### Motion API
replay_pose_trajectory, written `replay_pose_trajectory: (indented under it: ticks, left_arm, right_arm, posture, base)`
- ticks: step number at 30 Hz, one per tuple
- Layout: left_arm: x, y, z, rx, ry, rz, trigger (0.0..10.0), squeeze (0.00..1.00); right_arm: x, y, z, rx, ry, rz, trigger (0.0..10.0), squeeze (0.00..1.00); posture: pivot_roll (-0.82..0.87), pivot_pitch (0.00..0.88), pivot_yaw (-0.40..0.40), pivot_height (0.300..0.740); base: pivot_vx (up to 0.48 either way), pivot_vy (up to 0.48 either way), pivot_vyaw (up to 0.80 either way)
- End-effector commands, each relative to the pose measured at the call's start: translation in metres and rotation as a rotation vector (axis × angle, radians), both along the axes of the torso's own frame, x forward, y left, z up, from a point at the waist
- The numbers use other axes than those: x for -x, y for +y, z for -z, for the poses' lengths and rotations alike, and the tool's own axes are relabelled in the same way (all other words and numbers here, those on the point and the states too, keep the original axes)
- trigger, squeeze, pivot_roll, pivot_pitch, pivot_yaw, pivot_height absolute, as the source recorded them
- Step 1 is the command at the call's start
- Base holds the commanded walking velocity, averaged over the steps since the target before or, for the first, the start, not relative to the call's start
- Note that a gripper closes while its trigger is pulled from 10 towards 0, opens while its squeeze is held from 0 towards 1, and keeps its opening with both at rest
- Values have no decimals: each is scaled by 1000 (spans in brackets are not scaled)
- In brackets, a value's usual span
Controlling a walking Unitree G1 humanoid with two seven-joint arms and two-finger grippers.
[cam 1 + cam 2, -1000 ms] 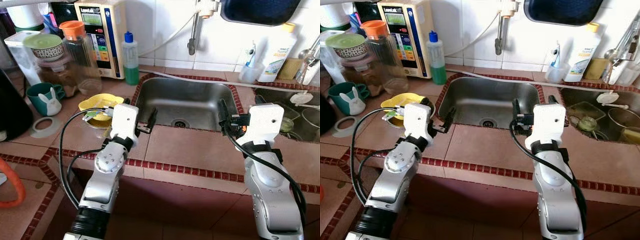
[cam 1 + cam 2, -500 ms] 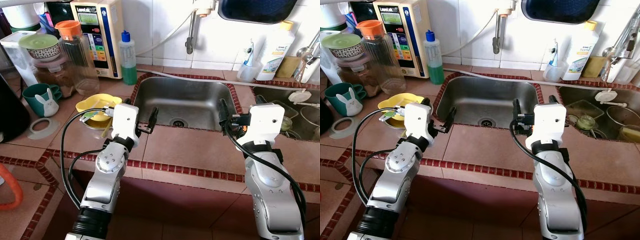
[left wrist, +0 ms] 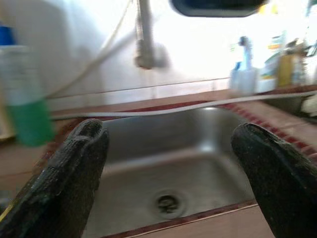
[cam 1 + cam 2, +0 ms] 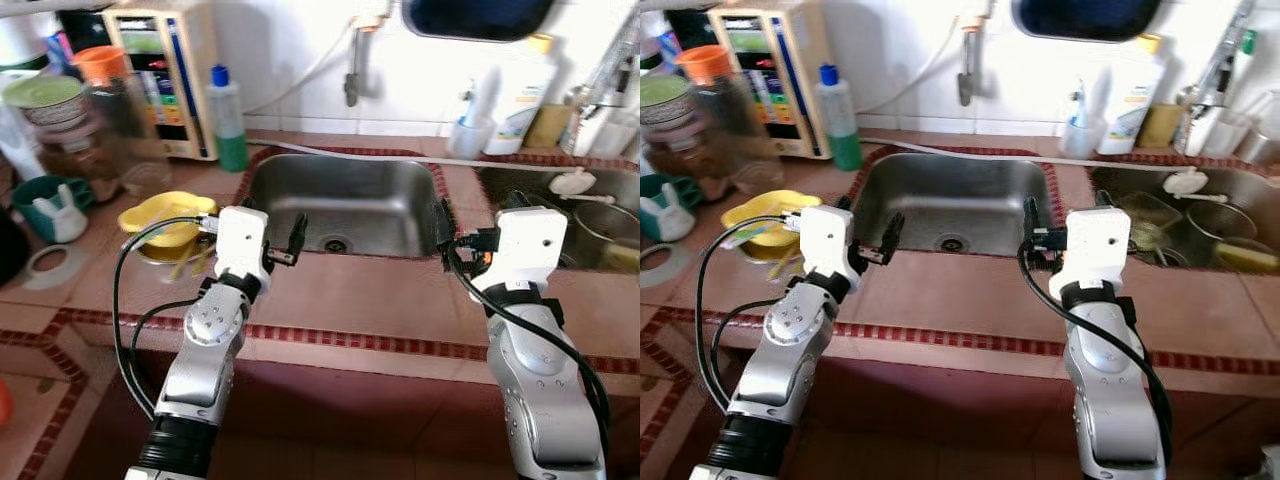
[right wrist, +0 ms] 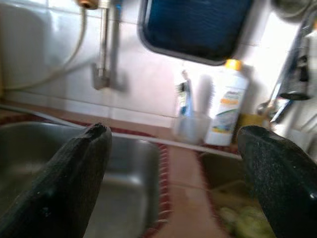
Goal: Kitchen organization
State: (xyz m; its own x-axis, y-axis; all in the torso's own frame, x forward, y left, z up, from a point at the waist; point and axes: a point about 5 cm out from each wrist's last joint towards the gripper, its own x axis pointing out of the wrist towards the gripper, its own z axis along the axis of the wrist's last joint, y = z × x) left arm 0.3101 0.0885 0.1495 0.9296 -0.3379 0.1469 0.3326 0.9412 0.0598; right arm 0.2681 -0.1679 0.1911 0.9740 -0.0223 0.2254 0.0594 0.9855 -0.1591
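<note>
While nothing is yet held, both arms hover over the tiled bench [image 4: 370,290] at the front edge of the sink [image 4: 345,205]: left gripper [image 4: 285,245] at the near left corner with fingers [image 3: 74,173] spread wide and bare, right gripper [image 4: 450,235] at the near right corner, fingers [image 5: 74,173] likewise wide and holding nothing. Hard to say which item the tidying wants first; likeliest the yellow bowl [image 4: 165,215], sitting on the bench just left of the left gripper, with what looks like a utensil lying in or by it, too blurred to name. Probably light, stiff plastic, smooth and a little slippery, so best pinched across the rim, one finger inside and one outside, then lifted level so nothing slides out. Behind it, near the wall, a green bottle [image 4: 228,120] with a blue cap, a clear jug with an orange lid [image 4: 105,100] and a teal mug [image 4: 40,200]: the jug perhaps glass and heavier, needing a grip low on the body. Right of the sink, a second basin [image 4: 1200,215] already holding dishes.
</note>
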Motion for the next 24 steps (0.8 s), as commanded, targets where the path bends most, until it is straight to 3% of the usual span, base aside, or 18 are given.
replay_pose_trajectory:
  ticks: [1,5,14,24]
  left_arm:
    - [-2,9,-1,-12,2,-28,10000,0]
    - [-2,10,-1,-17,-5,-36,10000,0]
    - [-4,12,-2,-6,-12,-58,10000,0]
    - [-4,12,-3,0,-7,-55,10000,0]
  right_arm:
    - [0,4,-4,-7,-14,-11,10000,0]
    - [0,4,-4,-8,-13,-12,10000,0]
    - [1,6,-4,3,-15,-20,10000,0]
    - [1,7,-5,-6,-19,-24,10000,0]
  posture:
    - [55,0,12,740]
    - [55,0,13,740]
    - [53,0,15,740]
    - [56,0,17,740]
  base:
    - [0,-439,0]
    - [0,-278,0]
    - [0,0,0]
    - [0,0,643]
